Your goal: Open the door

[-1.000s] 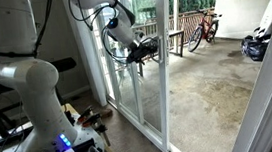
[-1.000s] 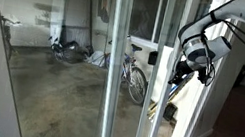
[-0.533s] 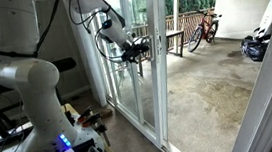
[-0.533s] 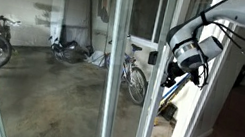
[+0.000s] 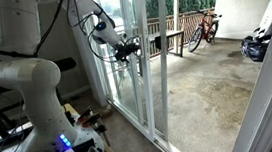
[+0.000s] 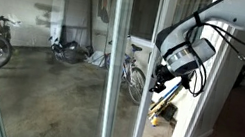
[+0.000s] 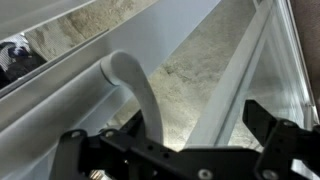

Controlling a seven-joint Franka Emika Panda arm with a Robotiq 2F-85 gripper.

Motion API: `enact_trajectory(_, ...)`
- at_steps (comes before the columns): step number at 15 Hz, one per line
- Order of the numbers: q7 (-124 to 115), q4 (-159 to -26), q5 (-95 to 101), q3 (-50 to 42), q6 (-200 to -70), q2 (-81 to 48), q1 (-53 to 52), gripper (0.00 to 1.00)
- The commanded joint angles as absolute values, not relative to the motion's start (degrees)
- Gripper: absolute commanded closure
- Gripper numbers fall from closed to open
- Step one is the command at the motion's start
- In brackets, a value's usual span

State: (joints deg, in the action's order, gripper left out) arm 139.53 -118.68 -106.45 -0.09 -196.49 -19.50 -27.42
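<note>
The door (image 5: 150,90) is a tall glass panel in a white frame, also seen in the other exterior view (image 6: 143,118). Its pale curved loop handle (image 7: 132,88) fills the middle of the wrist view. My gripper (image 7: 172,135) is open, with its dark fingers (image 7: 275,125) on either side of the handle and the stile. The handle sits close to the left finger. In both exterior views the gripper (image 5: 129,49) (image 6: 161,81) is at the door's edge at about mid height.
Beyond the door lies a concrete patio with a wooden railing (image 5: 168,35) and a red bicycle (image 5: 206,25). A fixed white post (image 5: 175,52) stands to the right of the gap. The robot's base (image 5: 43,146) and cables (image 5: 90,119) are on a table inside.
The gripper and the door's handle stile have moved together sideways, toward the robot's side. The gap beside the door has grown wider.
</note>
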Motion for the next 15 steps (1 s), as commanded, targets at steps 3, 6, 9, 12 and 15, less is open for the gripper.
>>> enact_trajectory(3,130.1,-122.3,-93.5,3.3,-194.0,-16.5,-30.2,0.00)
enact_trajectory(6,127.9,-123.4,-90.4,3.2,-194.3,-14.1,-31.8,0.00)
enact_trajectory(9,123.6,-125.1,-87.4,3.7,-194.7,-11.2,-31.9,0.00)
enact_trajectory(12,121.1,-129.3,-86.6,4.7,-192.2,-8.5,-31.1,0.00)
enact_trajectory(15,113.5,-140.2,-81.6,8.9,-185.7,-5.4,-26.4,0.00)
